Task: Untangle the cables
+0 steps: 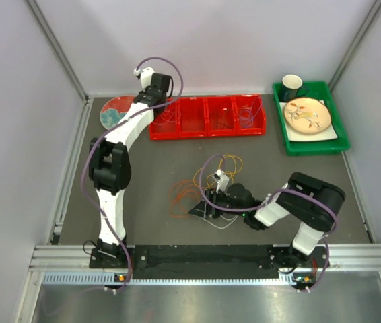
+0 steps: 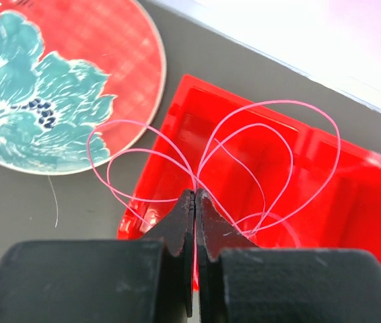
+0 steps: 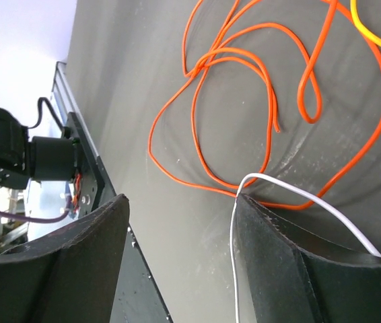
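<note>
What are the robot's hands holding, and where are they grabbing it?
The left hand pinches the pink cable where its loops come together. The right hand is open and holds nothing; a white cable runs beside one finger.

Glossy plastic tray (image 2: 352, 195), matt table (image 3: 130, 74), smooth cables (image 3: 274, 108)
</note>
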### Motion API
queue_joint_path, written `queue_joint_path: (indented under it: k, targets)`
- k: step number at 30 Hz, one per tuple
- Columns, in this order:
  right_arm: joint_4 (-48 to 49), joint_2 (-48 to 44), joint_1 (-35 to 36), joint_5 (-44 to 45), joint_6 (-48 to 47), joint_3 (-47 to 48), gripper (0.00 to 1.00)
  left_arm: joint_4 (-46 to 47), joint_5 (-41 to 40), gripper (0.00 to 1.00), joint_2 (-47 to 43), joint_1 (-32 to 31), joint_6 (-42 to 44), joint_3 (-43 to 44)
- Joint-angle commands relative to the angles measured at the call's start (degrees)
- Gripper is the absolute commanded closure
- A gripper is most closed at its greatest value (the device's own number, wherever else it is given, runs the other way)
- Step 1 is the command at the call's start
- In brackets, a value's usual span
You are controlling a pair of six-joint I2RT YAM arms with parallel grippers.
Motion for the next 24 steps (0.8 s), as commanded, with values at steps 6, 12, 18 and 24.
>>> queue_joint_path:
  k: [6,12,18,24]
  targets:
    - [-8.8,7.6,-2.1,-2.3,-0.9,-3.8,0.36,-4.2,-12.5,1.0,2.3,0.7,-9.7,3.8]
    - [-7.0,8.9,-2.9,-3.4,-0.4,-3.9,0.37,-5.3,-16.9,1.0,1.2,0.7,-12.8,3.0]
    - [-6.7,9.4,-3.0,-3.7,-0.3,-3.9,0.37,-3.6,-13.7,1.0,3.3,-0.2,-12.3,3.2]
    - [-6.4,9.5,-3.2,-3.8,-0.2,-4.1,0.37,-1.1,-12.8,1.0,6.3,-2.6,-11.1,4.9]
